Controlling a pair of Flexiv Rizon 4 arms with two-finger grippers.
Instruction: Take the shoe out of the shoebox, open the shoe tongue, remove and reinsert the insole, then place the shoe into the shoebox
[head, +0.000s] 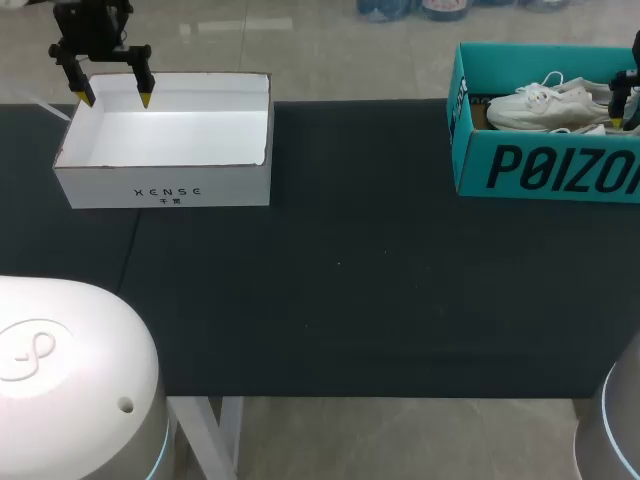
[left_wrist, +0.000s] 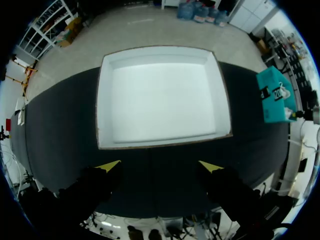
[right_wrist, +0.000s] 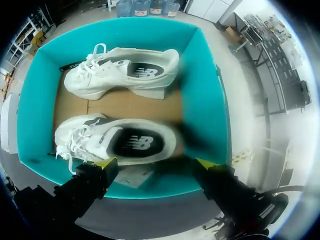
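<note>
A teal shoebox (head: 540, 165) stands open at the table's back right with two white sneakers (head: 545, 105) inside. In the right wrist view the nearer sneaker (right_wrist: 115, 142) sits upright just ahead of my right gripper (right_wrist: 156, 165). The second sneaker (right_wrist: 125, 72) lies along the far teal wall (right_wrist: 202, 100). That gripper hovers open above the box's near side and holds nothing; in the head view only part of it (head: 628, 105) shows at the edge. My left gripper (head: 113, 92) hangs open over the back of a white box (head: 165, 150), far from the shoes.
The white box (left_wrist: 162, 95) at the back left is an open tray with nothing in it, lying ahead of the left gripper (left_wrist: 160, 166). A dark mat (head: 350, 280) covers the table between the two boxes. My arms' pale bases fill the front corners.
</note>
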